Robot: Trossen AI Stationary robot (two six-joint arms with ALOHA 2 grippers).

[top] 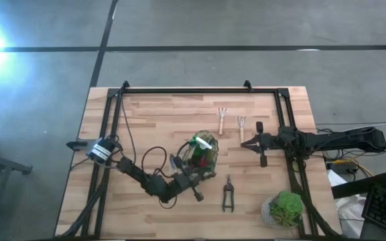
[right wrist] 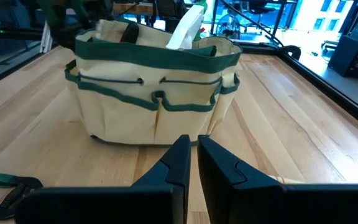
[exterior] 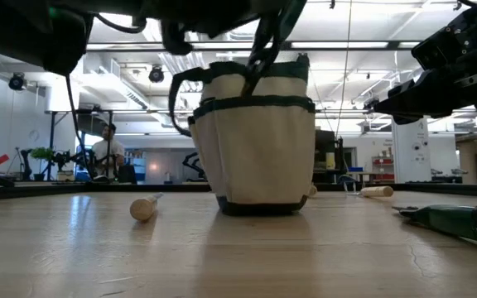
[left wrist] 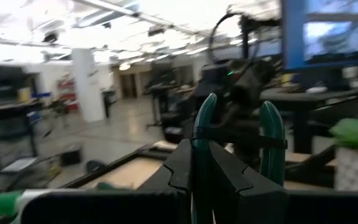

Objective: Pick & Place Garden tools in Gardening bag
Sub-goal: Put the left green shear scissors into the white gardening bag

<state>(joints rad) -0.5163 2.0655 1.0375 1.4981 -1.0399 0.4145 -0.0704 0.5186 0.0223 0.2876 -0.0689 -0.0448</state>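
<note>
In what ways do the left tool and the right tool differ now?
The left tool is shut on a green-handled pruner; the right tool is shut on nothing. The left tool is at the rim of the bag; the right tool hangs apart from the bag, facing its side. Both have closed fingers.

Table: made of light wood boards, with a black metal frame round its edges.
Plant: bushy and green, in a pale pot, at one corner of the table.
Floor: grey, with dark lines across it.
Person: far back in the room, behind the table.
Ceiling lights: long and bright, high up in the big room.
Screen: glows blue, behind the table.
</note>
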